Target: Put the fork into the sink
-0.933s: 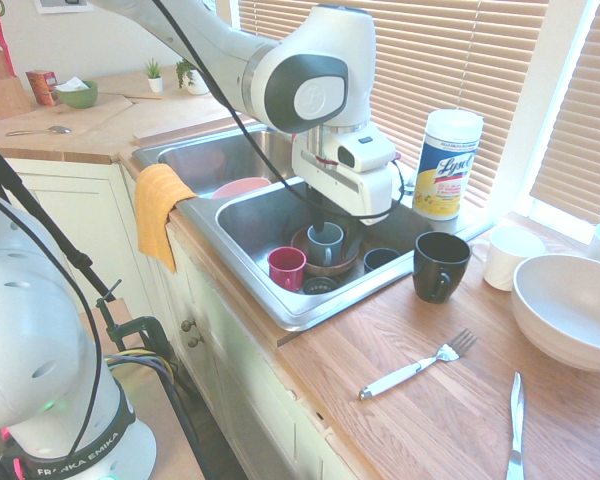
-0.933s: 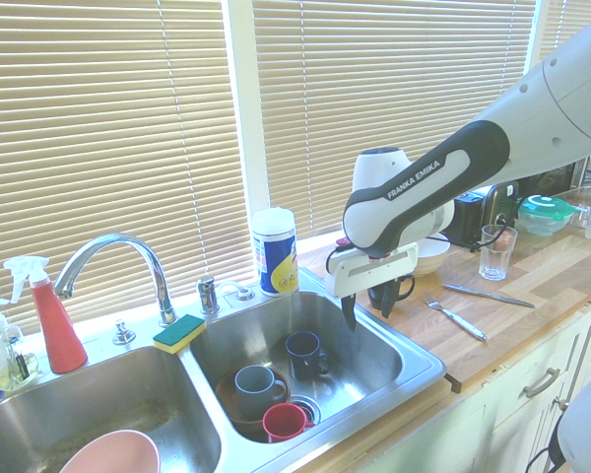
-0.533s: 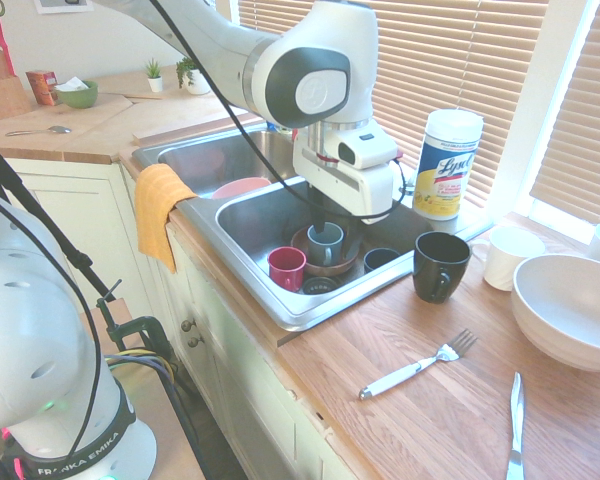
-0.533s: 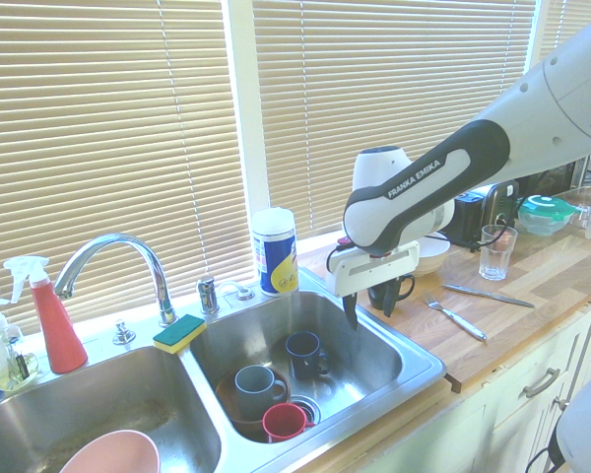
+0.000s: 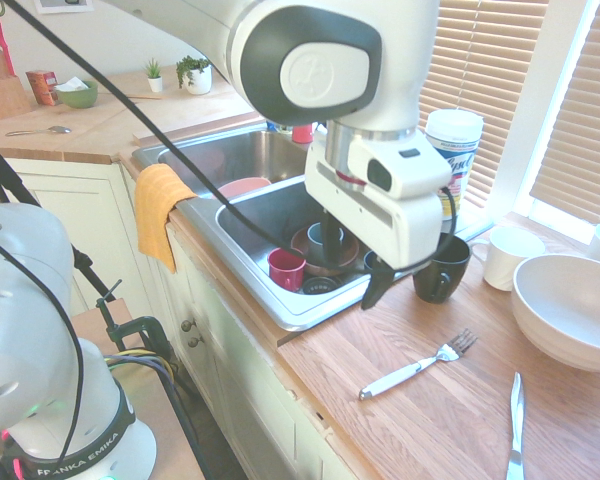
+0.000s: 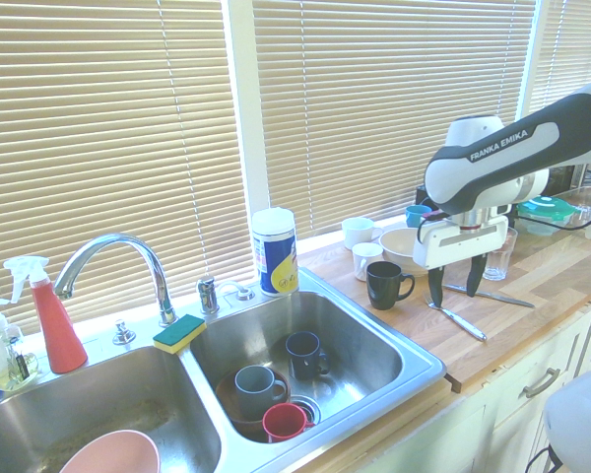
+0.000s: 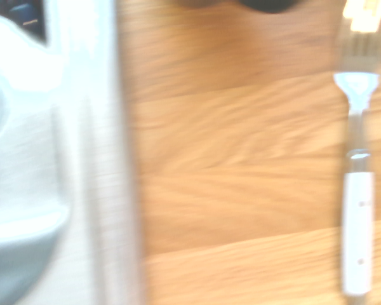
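White-handled and silver-tined, the fork (image 5: 416,367) lies flat on the wooden counter (image 5: 400,420) near its front edge, well apart from the sink (image 6: 276,394) and untouched. The gripper (image 6: 453,286) hangs above the counter between the sink's rim and the fork, pointing down, its jaws spread wide and empty; a black mug (image 6: 385,284) stands just beside it. This looks like the approach step, with no grasp made. The next move calls for centring over the handle, then lowering until the fingers straddle it before closing.
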Motion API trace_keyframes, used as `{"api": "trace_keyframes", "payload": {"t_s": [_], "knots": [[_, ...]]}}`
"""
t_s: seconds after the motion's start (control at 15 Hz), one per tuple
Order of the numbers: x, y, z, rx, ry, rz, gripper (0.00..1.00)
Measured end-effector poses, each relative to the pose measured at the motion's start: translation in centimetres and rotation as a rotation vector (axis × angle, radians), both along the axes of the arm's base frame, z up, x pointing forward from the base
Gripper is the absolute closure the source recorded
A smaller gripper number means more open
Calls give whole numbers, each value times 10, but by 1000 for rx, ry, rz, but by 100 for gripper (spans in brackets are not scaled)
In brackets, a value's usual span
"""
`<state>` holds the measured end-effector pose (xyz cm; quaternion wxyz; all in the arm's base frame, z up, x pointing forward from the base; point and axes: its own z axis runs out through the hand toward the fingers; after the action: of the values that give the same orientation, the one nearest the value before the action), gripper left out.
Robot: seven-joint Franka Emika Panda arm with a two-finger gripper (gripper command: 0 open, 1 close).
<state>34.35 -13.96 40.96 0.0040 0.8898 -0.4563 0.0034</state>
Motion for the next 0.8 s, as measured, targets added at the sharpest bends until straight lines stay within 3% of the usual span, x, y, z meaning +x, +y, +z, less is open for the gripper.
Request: {"api": "trace_keyframes", "payload": {"t_s": [0.2,0.33,0.4,0.8], "knots": [[5,-23,-39,-37,-19,5,0],[9,-32,-66,-45,8,6,0],[11,-35,-78,-45,17,5,100],[17,-44,-97,-42,0,-7,100]]}}
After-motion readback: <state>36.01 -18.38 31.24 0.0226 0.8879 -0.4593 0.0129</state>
